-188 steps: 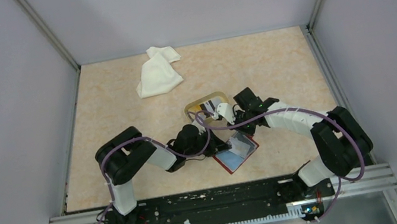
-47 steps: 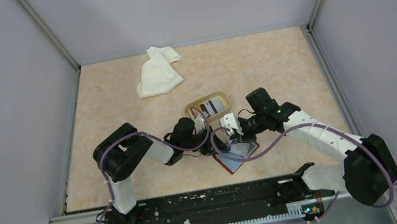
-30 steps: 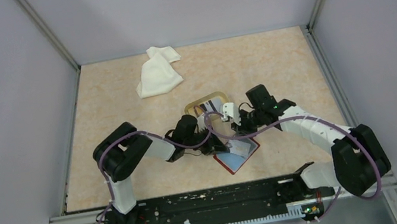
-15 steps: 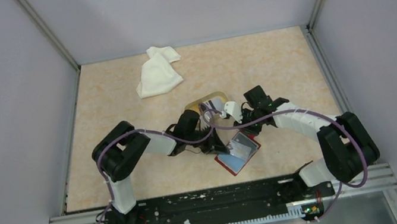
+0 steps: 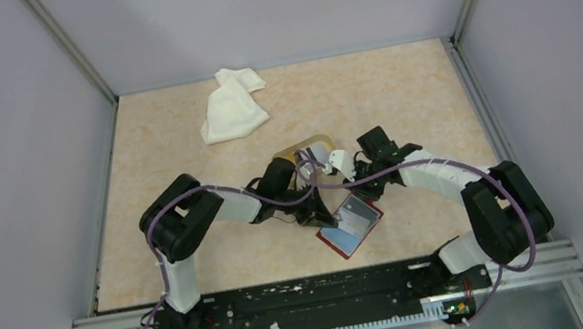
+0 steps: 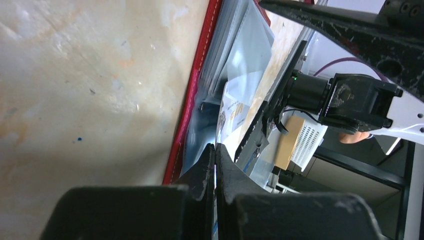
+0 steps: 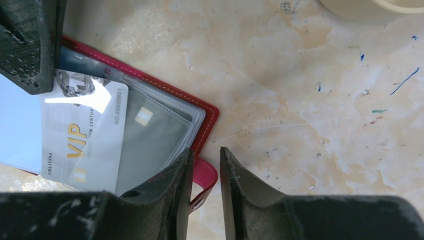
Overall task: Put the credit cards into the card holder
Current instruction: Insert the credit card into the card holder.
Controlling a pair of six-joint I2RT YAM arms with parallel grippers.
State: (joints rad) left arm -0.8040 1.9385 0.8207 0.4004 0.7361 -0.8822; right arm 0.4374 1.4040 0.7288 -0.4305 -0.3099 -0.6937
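Right hand (image 7: 205, 152) farther from dish (image 5: 315, 138) than before

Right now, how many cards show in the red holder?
1: a silver VIP card in the open card holder, an empty clear pocket beside it. Others may be hidden.

Colour key. Card holder (image 7: 160, 130): red, with pale stitching along its edge, a pink-red tab, and clear, glossy pockets. Credit card (image 7: 82, 135): silver-grey, lettered "VIP" in gold, with small dark print. Table (image 5: 401, 94): beige, marbled in cream and orange-tan, with scattered blue flecks. Cloth (image 5: 231, 106), far left: white. Dish (image 5: 309, 140): tan. Left arm (image 5: 183, 226) and right arm (image 5: 440, 176): black joints and white links. Cables (image 5: 188, 200): purple. Right gripper (image 7: 205, 152): black, scuffed with pale specks. Walls (image 5: 7, 174): pale lilac-grey.
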